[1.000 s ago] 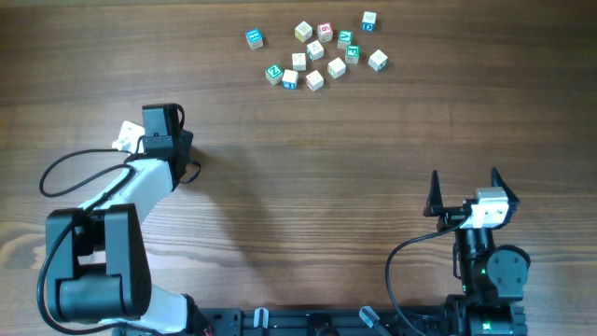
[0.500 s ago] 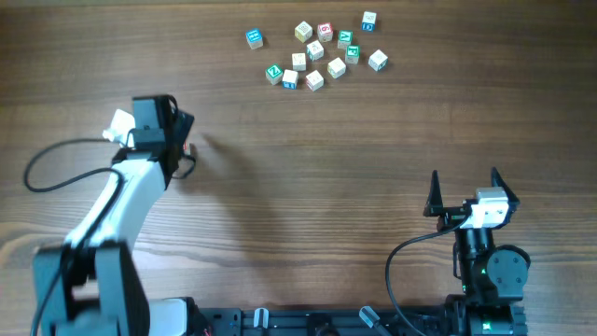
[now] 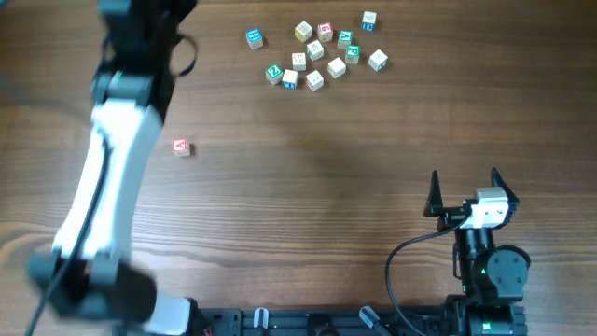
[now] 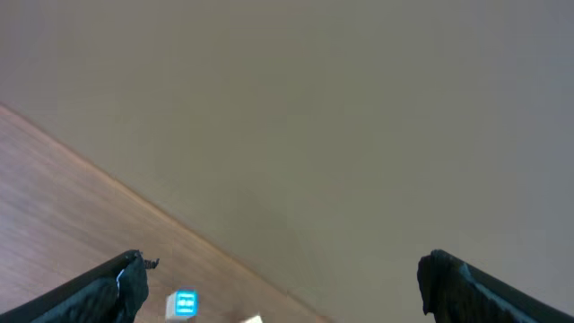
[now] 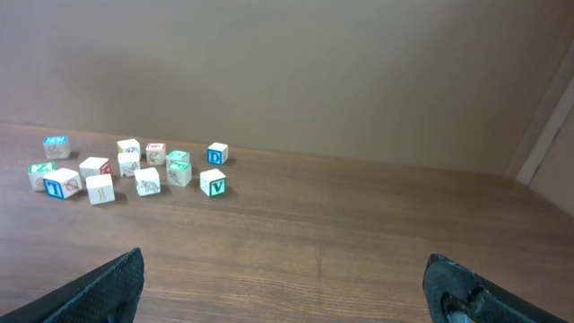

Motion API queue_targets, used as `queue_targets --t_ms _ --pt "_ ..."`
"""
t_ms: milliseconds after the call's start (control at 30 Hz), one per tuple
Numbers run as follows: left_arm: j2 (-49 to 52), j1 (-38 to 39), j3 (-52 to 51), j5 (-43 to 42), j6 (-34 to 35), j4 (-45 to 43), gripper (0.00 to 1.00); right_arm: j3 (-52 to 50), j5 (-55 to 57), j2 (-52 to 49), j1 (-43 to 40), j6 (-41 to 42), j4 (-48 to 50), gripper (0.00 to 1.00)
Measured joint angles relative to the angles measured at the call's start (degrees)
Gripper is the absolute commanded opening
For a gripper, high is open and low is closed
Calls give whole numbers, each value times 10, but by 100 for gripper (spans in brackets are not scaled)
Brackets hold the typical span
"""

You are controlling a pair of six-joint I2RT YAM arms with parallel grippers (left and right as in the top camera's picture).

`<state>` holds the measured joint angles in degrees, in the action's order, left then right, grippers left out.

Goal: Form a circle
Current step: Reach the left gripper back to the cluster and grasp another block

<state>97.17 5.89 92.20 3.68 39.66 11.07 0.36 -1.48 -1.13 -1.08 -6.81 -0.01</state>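
The red-printed cube (image 3: 181, 147) seems light, hard; pinch opposite faces; left hand (image 4: 282, 262) and right hand (image 5: 285, 260) gape empty

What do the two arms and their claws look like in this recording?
The left arm has a long white link with black joints. The right arm is black, with a white wrist block, a small green light and a thin black cable. The left claw and right claw both have dark, pointed fingers.
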Motion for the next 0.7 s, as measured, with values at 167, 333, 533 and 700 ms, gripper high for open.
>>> queue_targets --t_ms 167,333,533,700 --pt "215 35 199 -59 -44 100 100 0 0 0 0 0 0 100" --pt "310 74 250 -79 -132 135 100 0 0 0 0 0 0 100" --pt "382 107 254 -81 -208 136 94 0 0 0 0 0 0 100" --pt "438 122 254 -81 -266 143 86 0 0 0 0 0 0 100"
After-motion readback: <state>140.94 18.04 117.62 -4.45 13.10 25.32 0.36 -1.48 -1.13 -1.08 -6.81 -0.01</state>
